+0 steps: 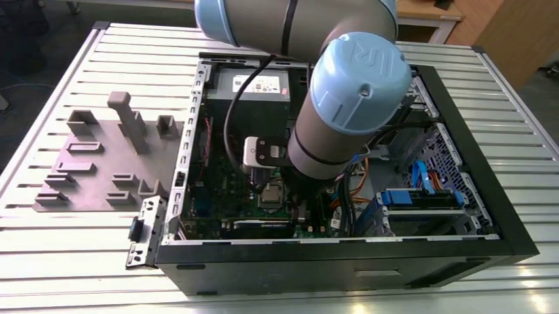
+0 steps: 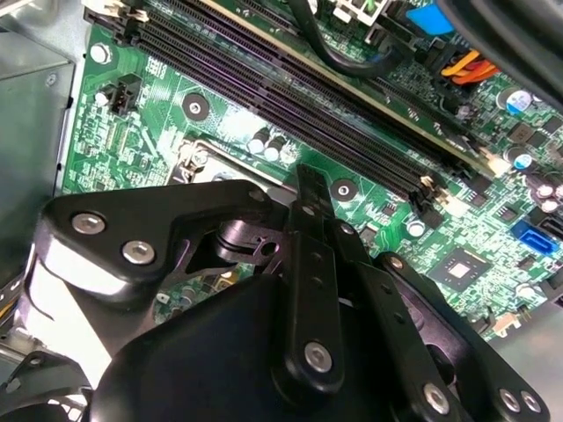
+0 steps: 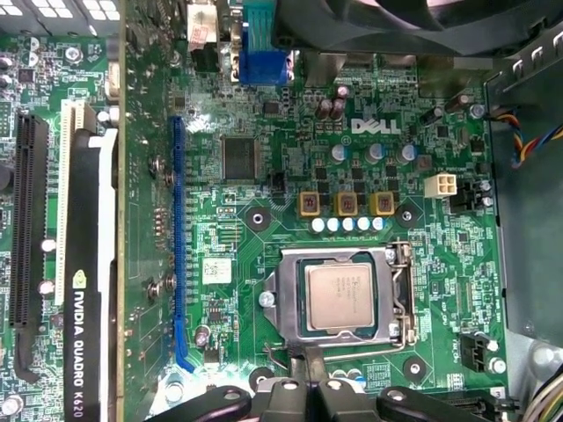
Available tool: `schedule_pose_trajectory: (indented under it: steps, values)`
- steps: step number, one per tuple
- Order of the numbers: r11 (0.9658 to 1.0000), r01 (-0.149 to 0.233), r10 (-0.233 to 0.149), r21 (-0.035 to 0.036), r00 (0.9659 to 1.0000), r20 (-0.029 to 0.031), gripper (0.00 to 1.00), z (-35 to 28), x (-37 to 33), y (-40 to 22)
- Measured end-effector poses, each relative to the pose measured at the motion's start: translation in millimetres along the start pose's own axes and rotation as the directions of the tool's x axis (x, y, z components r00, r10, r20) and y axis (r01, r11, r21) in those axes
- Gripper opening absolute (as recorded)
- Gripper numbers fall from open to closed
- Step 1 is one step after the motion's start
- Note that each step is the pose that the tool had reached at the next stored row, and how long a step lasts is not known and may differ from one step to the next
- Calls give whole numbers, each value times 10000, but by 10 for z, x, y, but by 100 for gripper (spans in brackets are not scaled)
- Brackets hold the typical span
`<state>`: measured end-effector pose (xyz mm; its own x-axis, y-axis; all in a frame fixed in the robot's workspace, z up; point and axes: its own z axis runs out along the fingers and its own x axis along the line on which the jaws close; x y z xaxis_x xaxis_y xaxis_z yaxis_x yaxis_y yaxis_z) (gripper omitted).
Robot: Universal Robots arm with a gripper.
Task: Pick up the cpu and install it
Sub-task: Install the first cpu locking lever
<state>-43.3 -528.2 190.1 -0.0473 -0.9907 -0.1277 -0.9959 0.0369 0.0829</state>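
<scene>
Arm: a pale blue and grey robot arm [image 1: 349, 98] reaches down into an open computer case [image 1: 472, 196] that lies on a slatted metal table [image 1: 70, 261].
Gripper: its black linkage [image 2: 299, 290] is seen in the second wrist view, low over the motherboard [image 2: 220, 114]; in the first wrist view the gripper [image 3: 303, 387] sits at the edge of the socket.
Jaws: they are pressed together, with nothing between them.
Cpu: the cpu [image 3: 343, 294], a flat square chip with a dull metal top, lies level inside the socket frame [image 3: 400, 294] on the motherboard, apart from the gripper.
Socket frame: shiny metal, surrounding the cpu on all sides; its lever side lies nearest the gripper.
Graphics card: a black card [image 3: 88, 290] stands in a slot well apart from the socket.
Memory slots: long dark slots [image 2: 290, 88] run across the board in the second wrist view.
Fixture plate: a grey plastic plate with slotted blocks [image 1: 105, 157] lies on the table, at the exterior view's left of the case.
</scene>
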Motion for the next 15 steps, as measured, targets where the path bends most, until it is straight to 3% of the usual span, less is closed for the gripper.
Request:
schedule_pose_trajectory:
  steps: [15]
  values:
    - [10000,0,0,1,10000,3,11,10,-1,-40]
